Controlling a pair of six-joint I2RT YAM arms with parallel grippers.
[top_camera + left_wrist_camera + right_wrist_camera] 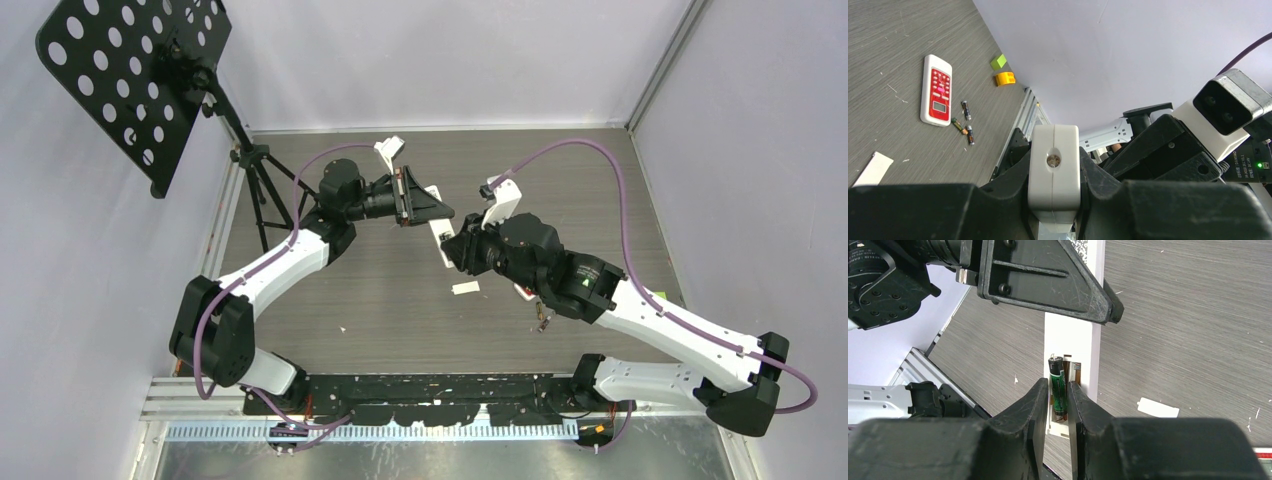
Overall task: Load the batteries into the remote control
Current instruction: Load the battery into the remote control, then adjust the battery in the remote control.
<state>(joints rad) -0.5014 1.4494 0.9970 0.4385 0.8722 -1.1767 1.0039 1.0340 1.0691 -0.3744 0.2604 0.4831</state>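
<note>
- right gripper (1058, 387): fingers slightly open around a green-wrapped battery (1056, 371) at its lower half, its upper end sticking out past the fingertips
- the battery is lying lengthwise over the open compartment (1075, 372) in the back of the white remote (1070, 335); whether it is seated cannot be told
- left gripper (1054, 172): fingers gripping the white remote's end from both sides, holding it above the table
- table (400, 320): dark wood-grain top, carrying a white battery cover (466, 288) lying flat near the right gripper
- red-and-white remote (936, 90): lying face up on the table, three loose batteries (965, 110) lying just beside its long edge
- green block (998, 61) and orange-yellow block (1004, 78): sitting close together near the table's edge
- pale walls (450, 60): enclosing the table
- black perforated music stand (130, 80): standing on a tripod at the far left corner
</note>
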